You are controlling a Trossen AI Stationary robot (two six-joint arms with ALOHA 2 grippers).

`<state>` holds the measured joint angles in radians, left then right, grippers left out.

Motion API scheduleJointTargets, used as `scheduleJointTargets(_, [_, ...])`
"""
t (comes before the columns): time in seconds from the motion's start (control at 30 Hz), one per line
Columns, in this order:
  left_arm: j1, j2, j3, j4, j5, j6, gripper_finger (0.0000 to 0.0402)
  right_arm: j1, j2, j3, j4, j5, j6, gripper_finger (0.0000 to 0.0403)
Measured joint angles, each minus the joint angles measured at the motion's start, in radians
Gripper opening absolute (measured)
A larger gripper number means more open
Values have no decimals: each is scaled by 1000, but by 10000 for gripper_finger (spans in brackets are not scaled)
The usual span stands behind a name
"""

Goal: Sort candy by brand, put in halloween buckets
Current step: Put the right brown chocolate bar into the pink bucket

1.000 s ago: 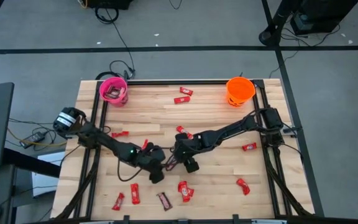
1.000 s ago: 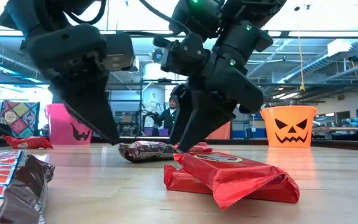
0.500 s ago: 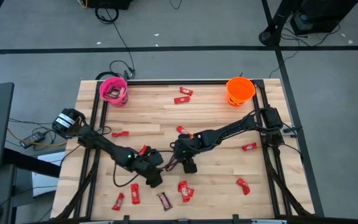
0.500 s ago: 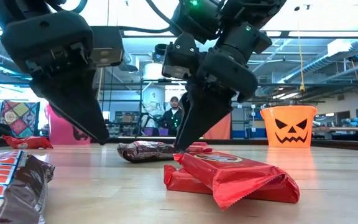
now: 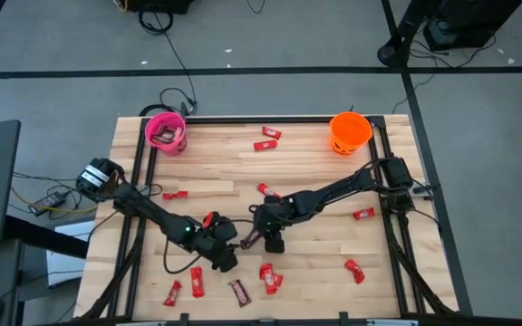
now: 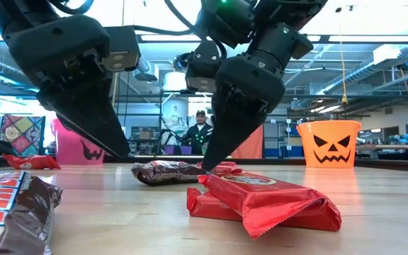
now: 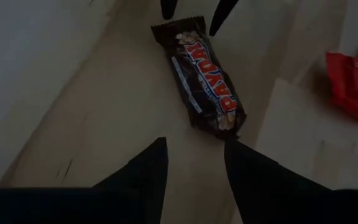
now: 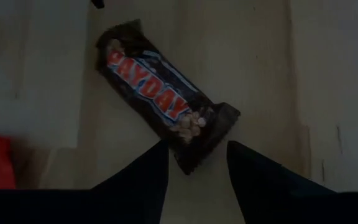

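Observation:
A brown candy bar (image 7: 204, 78) lies flat on the wooden table (image 5: 315, 163), between my two grippers near the middle front. My left gripper (image 7: 194, 155) is open just short of the bar's one end, with nothing between its fingers. My right gripper (image 8: 196, 163) is open, pointing steeply down, and its fingers stand on either side of the bar's other end (image 8: 194, 152). I cannot tell whether they touch the wrapper. The pink bucket (image 5: 165, 132) stands at the far left corner and the orange bucket (image 5: 350, 132) at the far right. Red candy (image 5: 265, 139) lies scattered about.
Two stacked red bars (image 6: 261, 202) lie near the front edge, with another brown bar (image 6: 13, 205) to their left. More red bars (image 5: 354, 270) and a brown one (image 5: 239, 292) lie along the front. A black frame (image 5: 143, 181) borders the table. A person (image 6: 200, 134) stands in the room behind.
My right gripper has rolled about the line it points along, staying over the brown bar's end. Its fingers have drawn somewhat closer together. The bar has not moved.

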<state>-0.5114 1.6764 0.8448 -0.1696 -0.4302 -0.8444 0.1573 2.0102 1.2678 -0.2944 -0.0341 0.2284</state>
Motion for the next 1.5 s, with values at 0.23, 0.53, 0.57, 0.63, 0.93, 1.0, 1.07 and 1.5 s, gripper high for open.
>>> scheduleJointTargets(0.23, [0, 11, 0, 22, -31, -22, 163, -5, 0, 0, -6, 16, 32, 175])
scheduleJointTargets(0.53, [1, 74, 0, 74, -11, -30, 163, -17, 7, -1, 0, -17, 73, 175])
scheduleJointTargets(0.57, [1, 83, 0, 82, 0, -31, 163, -17, 17, -1, 12, -17, 80, 174])
scheduleJointTargets(0.63, [4, 101, 0, 107, 8, -32, 163, -17, 41, 2, 26, -31, 91, 173])
scheduleJointTargets(0.93, [27, 126, 3, 147, 35, -39, 163, -20, 71, 3, 38, -22, 34, 118])
scheduleJointTargets(1.0, [29, 120, 2, 139, 39, -29, 163, -20, 56, 2, 38, -10, 2, 77])
scheduleJointTargets(1.07, [30, 116, 3, 128, 42, -25, 163, -21, 42, 1, 34, -7, -31, 27])
scheduleJointTargets(1.5, [-4, -86, 0, -187, -150, -82, 163, -23, -38, -3, 138, 211, -224, 4])
